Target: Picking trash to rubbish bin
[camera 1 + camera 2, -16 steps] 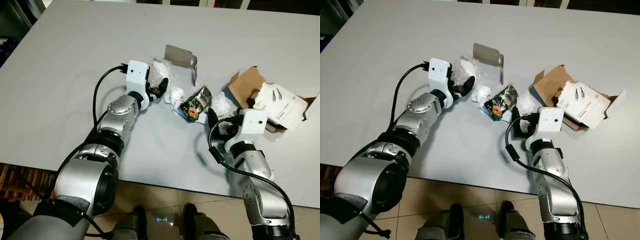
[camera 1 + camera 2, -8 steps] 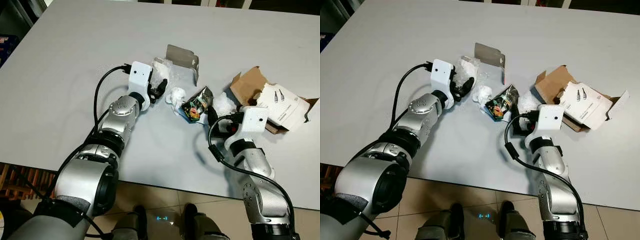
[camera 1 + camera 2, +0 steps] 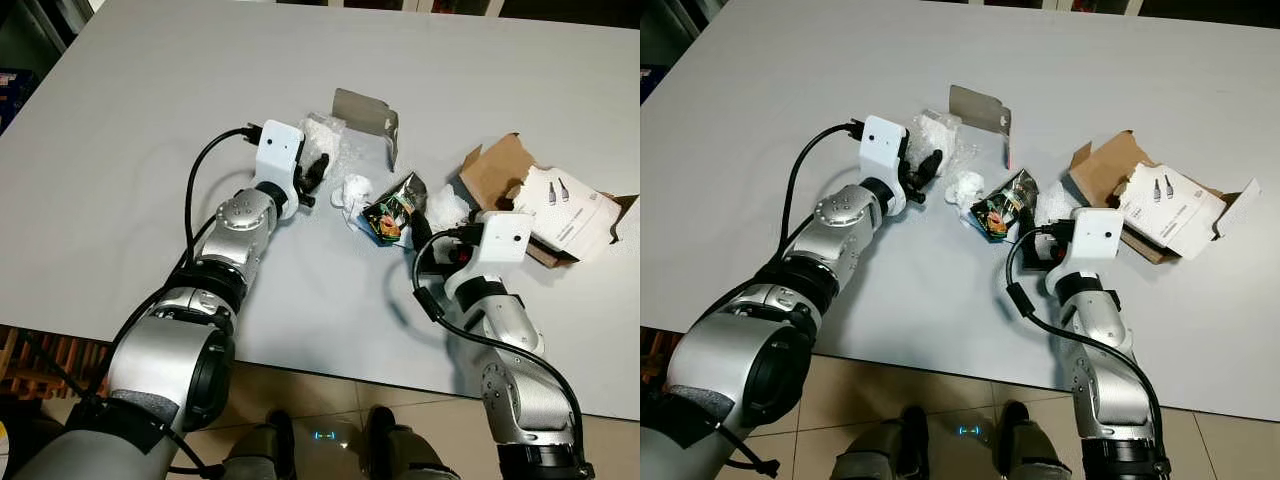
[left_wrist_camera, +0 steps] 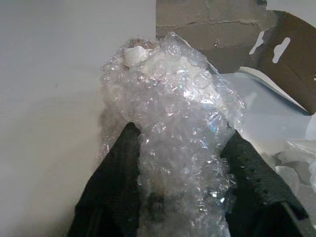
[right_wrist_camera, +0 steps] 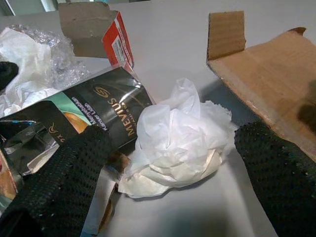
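A wad of clear bubble wrap lies on the grey table, beside a bent grey card. My left gripper reaches into the wad, and its two black fingers press the wrap from both sides. A crumpled white paper ball sits next to a dark foil wrapper and a torn cardboard box. My right gripper is open, one finger against the wrapper and the other by the box, with the paper ball between them.
A small white crumpled piece lies between the two grippers. A white printed insert rests in the cardboard box. The table's near edge runs below both arms, with tiled floor underneath.
My left gripper has stayed in place at the bubble wrap. My right gripper has edged forward around the paper ball.
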You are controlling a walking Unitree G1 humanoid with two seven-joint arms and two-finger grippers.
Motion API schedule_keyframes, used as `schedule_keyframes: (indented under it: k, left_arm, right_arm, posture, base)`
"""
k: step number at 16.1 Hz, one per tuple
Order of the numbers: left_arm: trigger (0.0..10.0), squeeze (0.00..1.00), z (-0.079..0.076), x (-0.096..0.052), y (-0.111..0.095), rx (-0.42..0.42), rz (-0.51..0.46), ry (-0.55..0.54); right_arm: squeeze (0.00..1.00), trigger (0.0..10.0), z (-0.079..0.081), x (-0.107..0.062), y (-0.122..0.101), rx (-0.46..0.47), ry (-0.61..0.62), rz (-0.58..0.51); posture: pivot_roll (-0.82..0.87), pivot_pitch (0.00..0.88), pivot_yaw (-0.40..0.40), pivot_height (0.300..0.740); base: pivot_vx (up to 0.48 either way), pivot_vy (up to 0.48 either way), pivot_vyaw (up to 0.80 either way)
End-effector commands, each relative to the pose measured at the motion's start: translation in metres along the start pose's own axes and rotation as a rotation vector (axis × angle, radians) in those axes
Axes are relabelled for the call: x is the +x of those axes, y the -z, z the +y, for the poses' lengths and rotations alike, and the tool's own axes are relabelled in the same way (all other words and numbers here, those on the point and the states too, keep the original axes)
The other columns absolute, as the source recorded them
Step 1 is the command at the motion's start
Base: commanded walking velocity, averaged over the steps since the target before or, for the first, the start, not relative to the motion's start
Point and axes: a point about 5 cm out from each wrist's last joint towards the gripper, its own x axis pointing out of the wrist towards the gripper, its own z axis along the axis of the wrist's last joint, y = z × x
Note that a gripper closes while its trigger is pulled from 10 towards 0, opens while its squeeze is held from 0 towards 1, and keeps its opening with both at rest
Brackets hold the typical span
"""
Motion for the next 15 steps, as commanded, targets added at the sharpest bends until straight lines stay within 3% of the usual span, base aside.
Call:
schedule_keyframes:
  k: [1,7,8,9,11,15]
  left_arm:
    - [0.0,0.00,-0.004,-0.002,0.009,0.014,0.042,0.025]
    - [0.0,0.00,-0.007,-0.007,0.023,-0.012,0.055,0.034]
    - [10.0,0.00,-0.005,-0.007,0.020,-0.029,0.028,0.007]
    - [10.0,0.00,-0.003,-0.007,0.018,-0.039,0.012,-0.003]
    - [10.0,0.00,0.011,-0.009,-0.016,-0.188,-0.250,-0.070]
    - [10.0,0.00,0.014,-0.017,-0.032,-0.174,-0.355,-0.068]
  right_arm:
    - [0.00,10.0,0.001,0.000,0.002,0.013,0.007,0.002]
    - [0.00,10.0,0.003,0.005,0.002,0.019,0.006,-0.008]
    - [0.00,10.0,0.002,0.005,0.002,0.019,0.006,-0.009]
    - [0.00,10.0,0.002,0.006,0.002,0.019,0.007,-0.009]
    - [0.00,10.0,0.000,0.009,-0.001,0.017,0.012,-0.023]
    - [0.00,10.0,0.001,0.013,-0.003,0.017,0.004,-0.033]
  posture:
    - [-0.08,0.276,0.060,0.740]
    - [-0.08,0.256,0.068,0.740]
    - [-0.08,0.254,0.067,0.740]
    - [-0.08,0.247,0.068,0.740]
    - [-0.07,0.238,0.066,0.740]
    - [-0.06,0.217,0.064,0.740]
  base:
    - [0.000,0.000,0.00]
    - [0.000,0.000,0.00]
    - [0.000,0.000,0.00]
    - [0.000,0.000,0.00]
    - [0.000,0.000,0.00]
    - [0.000,0.000,0.00]
